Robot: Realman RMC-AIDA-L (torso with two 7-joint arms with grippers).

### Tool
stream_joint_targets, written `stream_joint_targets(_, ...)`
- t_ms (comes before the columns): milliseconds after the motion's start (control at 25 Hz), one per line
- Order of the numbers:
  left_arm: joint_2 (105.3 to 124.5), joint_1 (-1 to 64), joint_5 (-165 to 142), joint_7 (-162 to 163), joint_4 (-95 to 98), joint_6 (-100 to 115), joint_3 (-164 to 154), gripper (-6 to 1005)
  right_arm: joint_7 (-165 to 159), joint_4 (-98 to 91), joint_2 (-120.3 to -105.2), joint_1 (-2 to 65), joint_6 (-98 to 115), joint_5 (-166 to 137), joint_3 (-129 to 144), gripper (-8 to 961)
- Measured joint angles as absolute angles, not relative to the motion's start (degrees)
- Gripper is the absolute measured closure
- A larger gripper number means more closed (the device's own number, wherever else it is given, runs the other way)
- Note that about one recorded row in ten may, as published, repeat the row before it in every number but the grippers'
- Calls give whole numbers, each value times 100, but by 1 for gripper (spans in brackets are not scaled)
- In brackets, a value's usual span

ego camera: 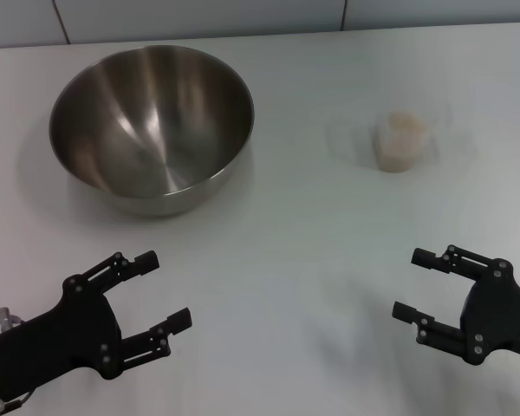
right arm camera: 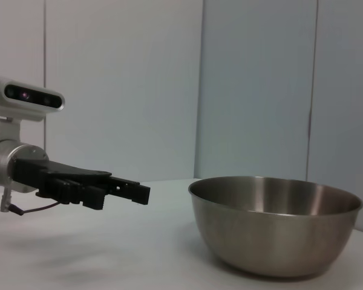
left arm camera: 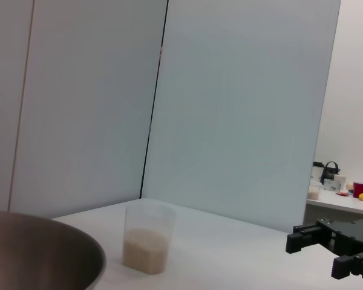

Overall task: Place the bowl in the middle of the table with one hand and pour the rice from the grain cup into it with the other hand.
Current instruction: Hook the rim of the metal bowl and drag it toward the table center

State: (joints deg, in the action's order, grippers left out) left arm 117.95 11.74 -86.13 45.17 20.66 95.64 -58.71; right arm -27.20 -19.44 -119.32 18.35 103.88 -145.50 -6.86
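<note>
A large steel bowl point(ego camera: 152, 128) stands empty on the white table point(ego camera: 295, 234) at the far left; it also shows in the left wrist view point(left arm camera: 42, 254) and the right wrist view point(right arm camera: 273, 220). A small clear grain cup point(ego camera: 399, 141) with rice point(left arm camera: 146, 249) in its lower part stands upright at the far right. My left gripper point(ego camera: 160, 290) is open near the front left edge, well short of the bowl. My right gripper point(ego camera: 420, 284) is open at the front right, well short of the cup. Neither holds anything.
A pale wall of panels point(ego camera: 243, 17) runs behind the table's far edge. Bare tabletop lies between the bowl and the cup. A side table with small items point(left arm camera: 342, 187) stands far off in the left wrist view.
</note>
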Motion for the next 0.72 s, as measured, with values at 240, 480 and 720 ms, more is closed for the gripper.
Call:
stream_joint_targets(240,11795,1198,-8613,4517,2066,9544,-5871,156,-2717,-1942,-11935,1876,10364,-14579,-686,285)
stream_joint_targets(480,11795,1214,-8608,4517,2066,9544,-5871,157,-2691,-1942,-11936,1888,10361,-14581,-685,285)
stream_joint_targets(720,11795,1224,-8581,4517,2077,9538,-5870,156,-2681,-1937,-11936,1905,10361,-14576,-685,285)
